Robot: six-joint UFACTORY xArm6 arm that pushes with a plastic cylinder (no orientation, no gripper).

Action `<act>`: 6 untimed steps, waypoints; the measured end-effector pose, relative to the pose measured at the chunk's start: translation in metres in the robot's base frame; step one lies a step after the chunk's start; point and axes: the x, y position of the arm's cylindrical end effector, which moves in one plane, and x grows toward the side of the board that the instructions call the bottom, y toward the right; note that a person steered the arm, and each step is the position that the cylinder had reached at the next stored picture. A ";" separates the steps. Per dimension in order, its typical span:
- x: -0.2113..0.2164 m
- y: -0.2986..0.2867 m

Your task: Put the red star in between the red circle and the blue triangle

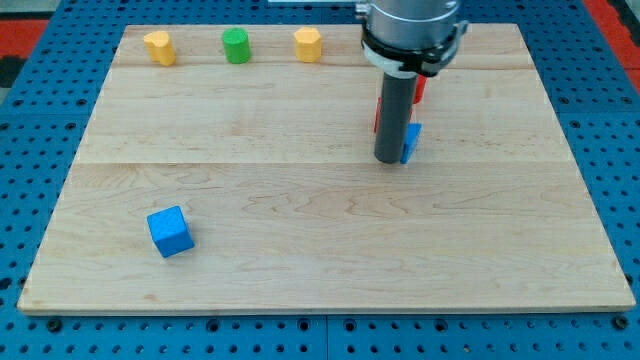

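Surface: wooden board (pixel 300 220) laid on blue perforated table (pixel 40 120).
Rod: dark, upright; no fingers are fitted, nothing is held.
My tip (pixel 388 160): set at 1 o'clock of board centre, touching blue block (pixel 412 142) at its 9 o'clock.
Red pieces: red block (pixel 420 90) and a red sliver (pixel 377 118) are seen behind rod; shapes cannot be told.
Top row: yellow block (pixel 159 47), green cylinder (pixel 236 46), yellow block (pixel 308 45).
Blue cube (pixel 171 231): at 8 o'clock, well apart.
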 end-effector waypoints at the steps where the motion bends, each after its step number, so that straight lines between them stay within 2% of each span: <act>1: -0.021 -0.037; 2: -0.051 -0.046; 3: -0.068 -0.013; 4: -0.051 0.023; 5: -0.016 0.030; 6: -0.014 0.063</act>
